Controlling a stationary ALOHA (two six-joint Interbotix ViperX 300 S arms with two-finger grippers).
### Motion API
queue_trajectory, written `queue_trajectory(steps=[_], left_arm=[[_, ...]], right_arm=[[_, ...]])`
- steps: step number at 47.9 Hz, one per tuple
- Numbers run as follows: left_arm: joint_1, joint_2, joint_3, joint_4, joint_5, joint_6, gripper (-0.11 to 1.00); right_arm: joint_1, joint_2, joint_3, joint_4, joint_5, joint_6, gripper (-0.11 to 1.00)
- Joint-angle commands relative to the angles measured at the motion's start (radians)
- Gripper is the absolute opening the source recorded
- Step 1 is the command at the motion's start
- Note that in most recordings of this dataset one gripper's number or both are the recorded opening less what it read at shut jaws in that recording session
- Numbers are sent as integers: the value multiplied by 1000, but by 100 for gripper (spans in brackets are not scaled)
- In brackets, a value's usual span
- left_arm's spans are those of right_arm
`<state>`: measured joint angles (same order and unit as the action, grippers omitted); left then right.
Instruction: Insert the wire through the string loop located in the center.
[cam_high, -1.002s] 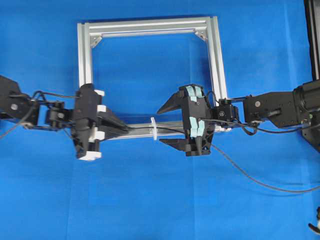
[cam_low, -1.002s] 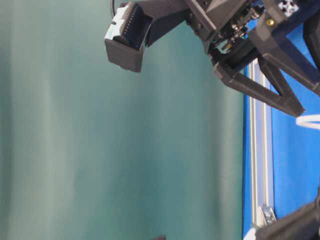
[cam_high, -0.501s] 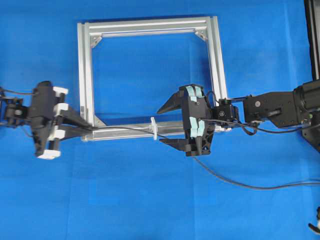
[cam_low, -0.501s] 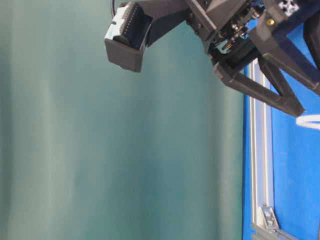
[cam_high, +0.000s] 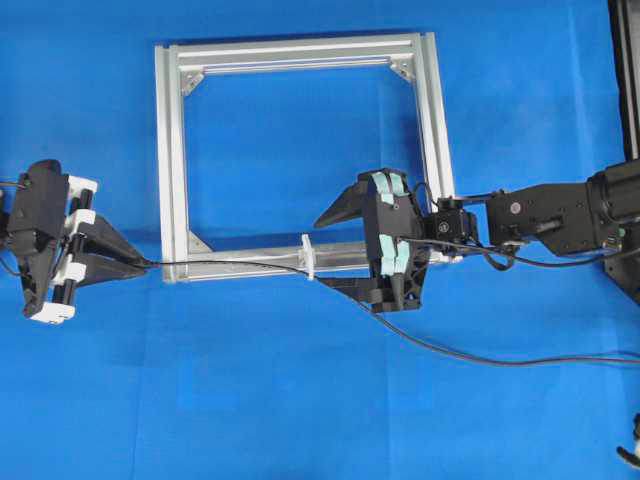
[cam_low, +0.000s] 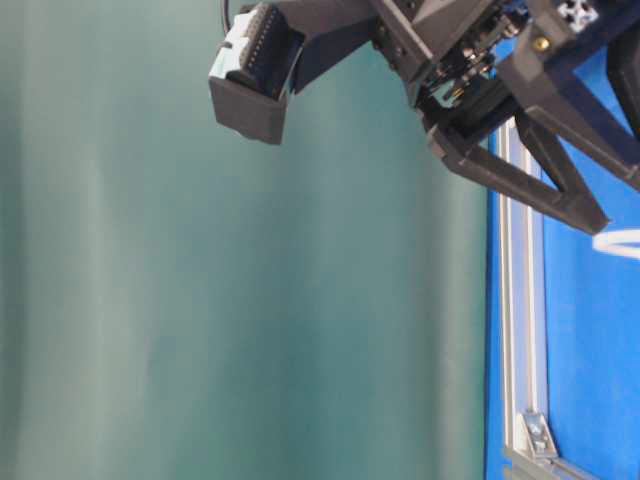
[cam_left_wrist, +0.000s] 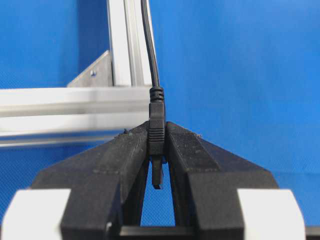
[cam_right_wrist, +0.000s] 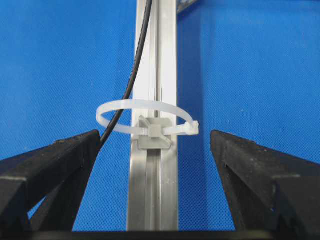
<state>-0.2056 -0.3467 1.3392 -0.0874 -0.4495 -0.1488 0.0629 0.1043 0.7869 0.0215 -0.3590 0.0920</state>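
Observation:
The wire (cam_high: 220, 263) is a thin black cable ending in a small plug (cam_left_wrist: 156, 131). My left gripper (cam_high: 143, 265) is shut on that plug, left of the silver frame's corner. In the left wrist view the left gripper (cam_left_wrist: 157, 137) pinches the plug body, and its tip pokes down between the fingers. From there the wire (cam_right_wrist: 134, 70) runs right along the near bar and passes through the string loop (cam_high: 309, 257), a white tie loop (cam_right_wrist: 145, 107) clipped to the bar. My right gripper (cam_high: 322, 252) stands open just right of the loop, a finger on each side of the bar, holding nothing.
The square aluminium frame (cam_high: 300, 52) lies flat on the blue cloth, with triangular brackets in its corners. Beyond the right gripper the wire trails off to the right edge of the cloth. In the table-level view the right gripper's finger (cam_low: 530, 190) hangs over the frame bar (cam_low: 518, 330).
My left gripper has drawn back to the left, away from the loop and past the frame's corner, pulling the wire through the loop. The right gripper has stayed still and open.

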Motion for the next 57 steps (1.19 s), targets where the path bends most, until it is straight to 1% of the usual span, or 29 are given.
queue_trajectory(steps=[1, 8, 14, 19, 28, 29, 34, 39, 42, 44, 45, 57], left_arm=[[-5, 6, -25, 2, 14, -2, 8], [-5, 29, -51, 2, 31, -2, 8], [-5, 44, -63, 2, 48, 0, 8], [-5, 46, -64, 2, 48, 3, 8], [-2, 48, -55, 2, 49, -2, 10], [-2, 46, -54, 2, 49, -2, 12], [-2, 46, -54, -2, 49, -17, 42], [-2, 46, -51, 2, 52, -17, 73], [2, 46, -49, 2, 52, -17, 86], [3, 46, -46, 2, 52, -17, 92], [3, 46, -46, 2, 52, -17, 93], [12, 44, -51, 2, 52, -18, 93]], right_arm=[[2, -12, -18, 0, -3, -2, 96], [2, -17, -18, 0, 0, 0, 96], [3, -37, -20, 0, 26, 0, 96], [3, -63, -18, 0, 55, 0, 96], [2, -71, -18, 2, 55, 2, 96], [3, -71, -18, 2, 55, 2, 96], [3, -71, -18, 2, 55, 2, 96], [3, -71, -18, 2, 60, 2, 96], [3, -71, -15, 2, 60, 2, 96], [3, -71, -14, 2, 61, 2, 96], [3, -71, -14, 2, 61, 2, 96], [3, -71, -15, 2, 61, -3, 96]])
